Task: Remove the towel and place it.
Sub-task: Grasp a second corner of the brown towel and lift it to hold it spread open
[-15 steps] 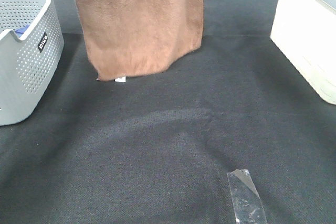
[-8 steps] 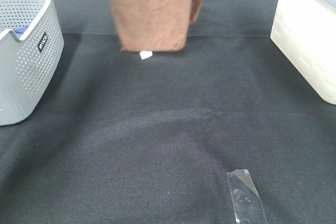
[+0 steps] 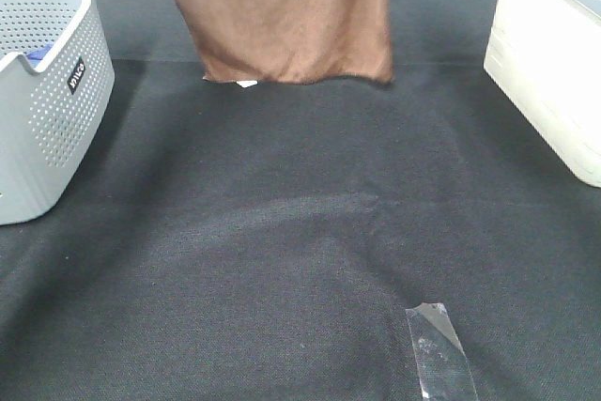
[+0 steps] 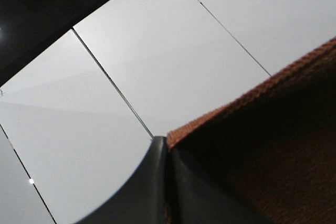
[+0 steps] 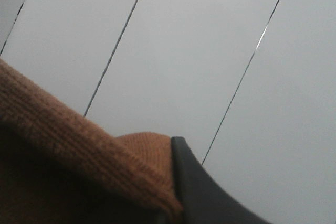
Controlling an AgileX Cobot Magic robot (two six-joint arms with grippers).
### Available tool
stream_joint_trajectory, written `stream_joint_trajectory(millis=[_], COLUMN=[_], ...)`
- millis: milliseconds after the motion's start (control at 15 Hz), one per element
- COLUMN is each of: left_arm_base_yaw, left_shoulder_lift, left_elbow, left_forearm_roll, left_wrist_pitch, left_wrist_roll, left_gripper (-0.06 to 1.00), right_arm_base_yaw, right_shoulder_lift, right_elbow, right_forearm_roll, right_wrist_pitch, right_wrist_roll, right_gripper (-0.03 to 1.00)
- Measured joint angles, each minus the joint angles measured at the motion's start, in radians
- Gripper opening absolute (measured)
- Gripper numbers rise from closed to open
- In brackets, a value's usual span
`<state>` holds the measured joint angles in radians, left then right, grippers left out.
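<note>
The fingers (image 4: 149, 187) of my left gripper (image 4: 165, 153) are pressed tight together, pinching the woven edge of the towel (image 4: 262, 150) right at their tips. On my right gripper (image 5: 174, 182) I see only one dark finger (image 5: 202, 192). A corner of the towel (image 5: 79, 156) is bunched against its inner face, so I read this side as clamped on the cloth too. Both wrist cameras look up past the fingers at pale panels (image 4: 173, 51) crossed by thin dark seams.

From the high camera the towel (image 3: 286, 11) hangs as a flat brown sheet at 12 o'clock, its top running out of the picture. Its lower hem is level, with the white tag (image 3: 246, 84) peeking out below the hem near its left corner. I cannot tell whether the hem touches the black cloth (image 3: 282, 232) under it. The grey basket (image 3: 52, 110) sits at 9 to 10 o'clock and the white bin (image 3: 549, 63) at 2 o'clock, both well apart from the towel. A strip of clear tape (image 3: 439, 356) lies at 5 o'clock.
</note>
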<state>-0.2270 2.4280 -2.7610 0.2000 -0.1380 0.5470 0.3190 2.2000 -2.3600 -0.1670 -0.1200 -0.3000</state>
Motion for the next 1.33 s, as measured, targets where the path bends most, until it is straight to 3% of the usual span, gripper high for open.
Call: stream_joint_trajectory(millis=[67,200,467,600,667,933,1200,1333], left_arm_base_yaw=[-0.005,-0.023,-0.055,-0.063,-0.066,-0.07,-0.071,-0.071], left_shoulder_lift=[0.0,0.0,0.0,-0.004,-0.033,-0.079,-0.15,-0.247], left_elbow=[-0.003,-0.004,-0.004,-0.004,-0.004,-0.004,0.02,0.137], left_forearm_roll=[0.001,-0.028,-0.136,-0.145,-0.157,-0.2,-0.272,-0.281], left_wrist_pitch=[0.078,0.341,0.947,1.14,1.254,1.348,1.354,1.353], left_wrist_roll=[-0.001,-0.001,-0.049,-0.094,-0.154,-0.22,-0.366,-0.384], left_gripper=[0.0,0.0,0.0,0.0,0.0,0.0,0.0,0.0], right_arm_base_yaw=[0.0,-0.003,-0.006,-0.006,-0.006,-0.005,-0.005,-0.005], right_shoulder_lift=[0.0,0.0,-0.011,-0.044,-0.072,-0.101,-0.19,-0.262], right_elbow=[0.0,0.0,0.0,0.0,-0.001,-0.001,0.002,0.076], right_forearm_roll=[0.002,0.05,0.178,0.187,0.193,0.2,0.216,0.267], right_wrist_pitch=[0.056,0.255,0.743,0.924,1.083,1.318,1.337,1.337], right_wrist_roll=[0.001,0.011,0.025,0.025,0.024,-0.003,-0.004,-0.001], right_gripper=[0.01,0.01,0.01,0.01,0.01,0.01,0.01,0.01])
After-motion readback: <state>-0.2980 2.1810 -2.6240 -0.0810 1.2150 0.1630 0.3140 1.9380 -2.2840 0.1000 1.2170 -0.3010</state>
